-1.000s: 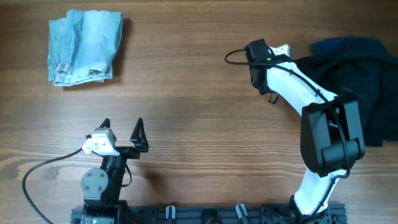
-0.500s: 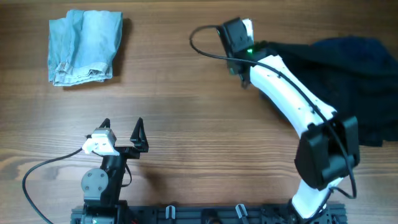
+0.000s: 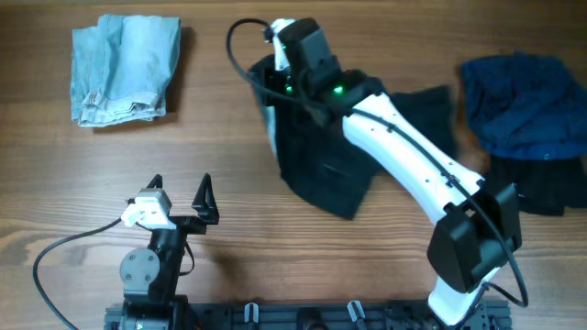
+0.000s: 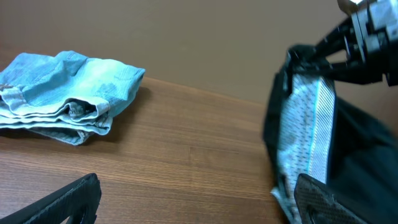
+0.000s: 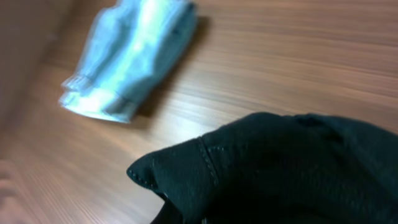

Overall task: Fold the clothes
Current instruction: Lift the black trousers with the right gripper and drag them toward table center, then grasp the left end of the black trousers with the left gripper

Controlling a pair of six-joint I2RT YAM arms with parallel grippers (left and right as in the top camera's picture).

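Observation:
My right gripper (image 3: 275, 69) is shut on a black garment (image 3: 316, 156) and holds its edge up over the middle of the table; the cloth hangs and trails to the right. In the right wrist view the black garment (image 5: 280, 168) covers the fingers. In the left wrist view it hangs at the right (image 4: 311, 143), showing a pale inner lining. My left gripper (image 3: 181, 192) is open and empty near the front edge, its fingertips showing in the left wrist view (image 4: 199, 199).
Folded light-blue shorts (image 3: 124, 66) lie at the far left, also in the left wrist view (image 4: 62, 96) and the right wrist view (image 5: 134, 56). A dark-blue garment (image 3: 523, 101) lies on more black cloth at the far right.
My right arm has swung left from the pile at the right, dragging the black garment to the table's middle. The dark-blue garment is now uncovered. The left arm has not moved.

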